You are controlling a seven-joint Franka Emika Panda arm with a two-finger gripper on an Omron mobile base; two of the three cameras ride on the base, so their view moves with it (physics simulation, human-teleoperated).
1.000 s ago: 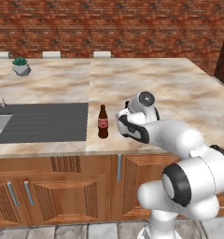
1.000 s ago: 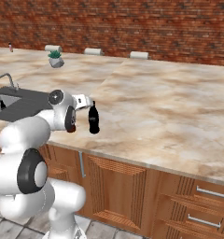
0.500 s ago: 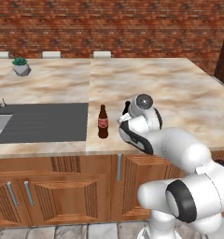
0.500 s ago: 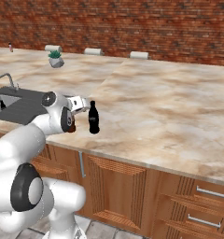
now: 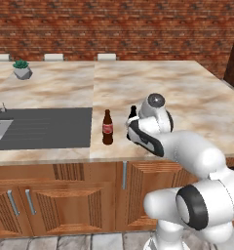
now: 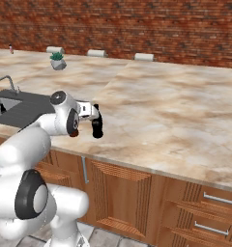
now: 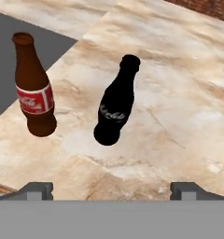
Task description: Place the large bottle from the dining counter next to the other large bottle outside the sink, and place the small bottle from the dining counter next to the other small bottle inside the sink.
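Jaws spread wide, holding nothing; gripper (image 7: 111, 191) hanging just short of near-black large bottle (image 7: 116, 108). Standing upright on dining counter (image 7: 188, 116), just beside brown red-labelled bottle (image 7: 33, 86) (near dark sink surround (image 5: 46, 128)).

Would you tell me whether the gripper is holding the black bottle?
No, the black bottle stands free on the stone counter, with the open gripper short of it.
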